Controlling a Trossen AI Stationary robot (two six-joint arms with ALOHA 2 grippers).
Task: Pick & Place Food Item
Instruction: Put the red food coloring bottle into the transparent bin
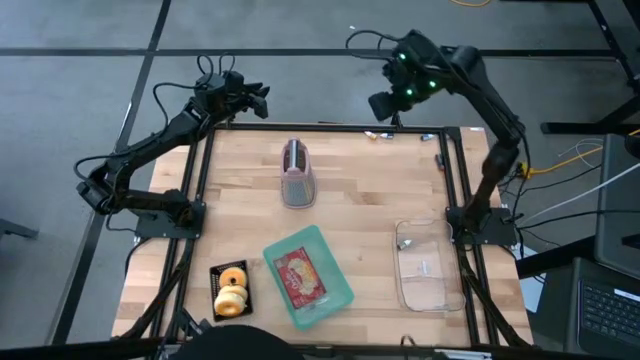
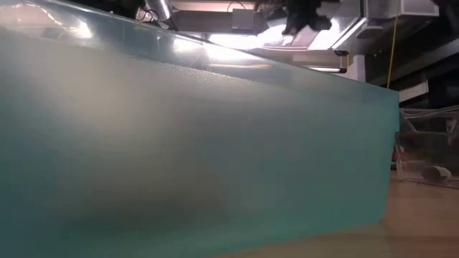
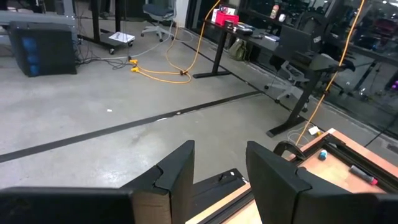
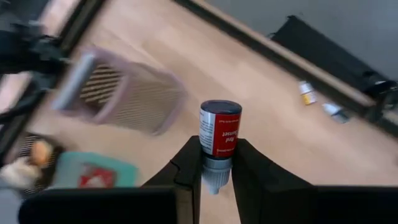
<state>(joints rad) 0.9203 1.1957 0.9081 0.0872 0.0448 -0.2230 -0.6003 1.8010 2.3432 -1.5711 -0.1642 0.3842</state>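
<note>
Gripping a small red-labelled bottle (image 4: pixel 219 137) by its neck, the right end effector (image 4: pixel 216 163) hangs above the desk (image 1: pixel 360 200)'s far edge, while the left end effector (image 3: pixel 219 177) waits part-open and empty.

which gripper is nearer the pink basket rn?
Left, narrowly. The left gripper sits past the table's far-left edge, near the pink basket. The right gripper, holding a small bottle, hovers beyond the far edge, slightly farther.

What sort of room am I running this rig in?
Likely a robotics lab or workshop: a wooden table in a metal frame on a bare concrete floor, with loose orange cables and desks beyond.
</note>
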